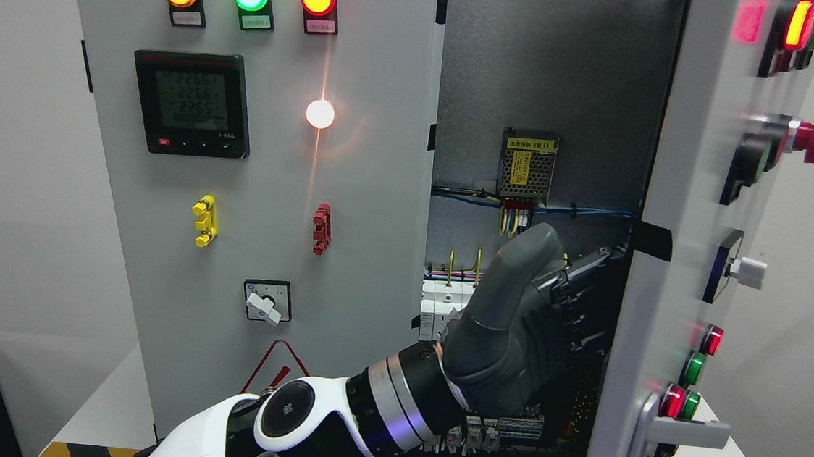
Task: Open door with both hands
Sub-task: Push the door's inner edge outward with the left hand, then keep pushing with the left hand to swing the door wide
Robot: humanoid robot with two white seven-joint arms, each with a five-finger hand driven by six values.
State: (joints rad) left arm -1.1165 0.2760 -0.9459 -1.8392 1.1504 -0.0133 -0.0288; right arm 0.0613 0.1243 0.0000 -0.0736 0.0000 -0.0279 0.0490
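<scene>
A grey electrical cabinet has two doors. The left door [351, 202] is closed and carries lamps, a meter and switches. The right door [676, 133] stands swung out towards me, so I see it nearly edge-on, with its buttons and handle [689, 431] on the outer face. My left arm comes in from the bottom left and reaches into the opening. My left hand [562, 291] lies flat against the inner face of the right door, thumb pointing up and fingers stretched out, holding nothing. The door's edge hides the fingertips. My right arm is out of view.
Inside the cabinet [550, 73] are a power supply [526, 167], blue wiring and rows of breakers [445, 297], close to my left wrist. A red emergency button [812, 135] sticks out of the right door. The cabinet stands on a white table with a hazard-striped edge [70, 452].
</scene>
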